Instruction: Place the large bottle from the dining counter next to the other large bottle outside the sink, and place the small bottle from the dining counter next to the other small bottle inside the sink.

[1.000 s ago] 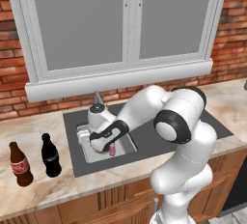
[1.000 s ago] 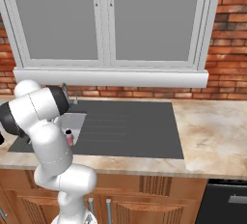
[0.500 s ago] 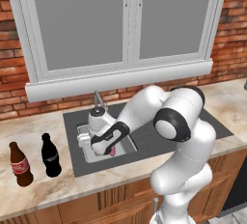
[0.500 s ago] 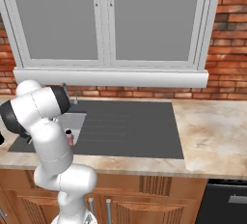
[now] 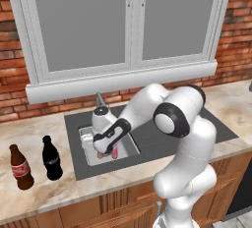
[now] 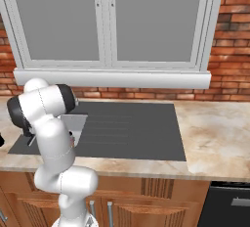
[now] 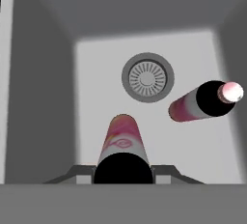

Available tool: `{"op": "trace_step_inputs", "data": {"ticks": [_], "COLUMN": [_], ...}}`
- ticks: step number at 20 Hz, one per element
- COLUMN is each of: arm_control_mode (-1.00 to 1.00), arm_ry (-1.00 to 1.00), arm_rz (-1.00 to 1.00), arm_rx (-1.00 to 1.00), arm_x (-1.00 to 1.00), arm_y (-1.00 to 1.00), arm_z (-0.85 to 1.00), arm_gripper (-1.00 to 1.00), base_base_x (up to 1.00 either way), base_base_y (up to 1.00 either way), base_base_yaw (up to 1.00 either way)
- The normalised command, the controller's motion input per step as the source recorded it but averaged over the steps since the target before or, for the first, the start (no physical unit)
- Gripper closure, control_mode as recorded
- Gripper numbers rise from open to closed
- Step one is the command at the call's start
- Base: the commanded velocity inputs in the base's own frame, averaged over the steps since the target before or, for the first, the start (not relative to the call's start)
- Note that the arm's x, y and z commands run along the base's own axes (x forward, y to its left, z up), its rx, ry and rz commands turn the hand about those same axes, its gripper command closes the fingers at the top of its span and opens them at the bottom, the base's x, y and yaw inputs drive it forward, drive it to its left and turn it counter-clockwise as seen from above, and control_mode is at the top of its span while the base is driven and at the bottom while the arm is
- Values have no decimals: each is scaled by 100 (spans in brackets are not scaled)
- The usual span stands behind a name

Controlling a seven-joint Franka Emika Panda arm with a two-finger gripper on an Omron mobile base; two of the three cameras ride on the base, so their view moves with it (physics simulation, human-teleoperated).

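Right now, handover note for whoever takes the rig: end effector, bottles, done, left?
End effector: down inside the sink basin, shut on the held small pink bottle, above the basin floor.
Other small pink bottle: on the basin floor, right of the drain in the hand view, apart from the held one.
Two large cola bottles, brown and black, stand side by side on the counter left of the sink.
Done: large bottle placed.
Left: set the small bottle down by its twin, release, withdraw.
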Motion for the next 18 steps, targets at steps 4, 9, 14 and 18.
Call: {"op": "trace_step_inputs", "data": {"ticks": [4, 9, 14, 18], "arm_control_mode": [-100, -100, -100, -100], "arm_ry": [0, 0, 0, 0], "arm_rz": [0, 0, 0, 0], "arm_rx": [0, 0, 0, 0], "arm_x": [14, 9, 6, 2], "arm_y": [-1, 0, 0, 0], "arm_z": [-23, -19, -18, -16], "arm_gripper": [100, 100, 100, 100], "base_base_x": [0, 0, 0, 0], "base_base_y": [0, 0, 0, 0], "base_base_yaw": [0, 0, 0, 0]}}
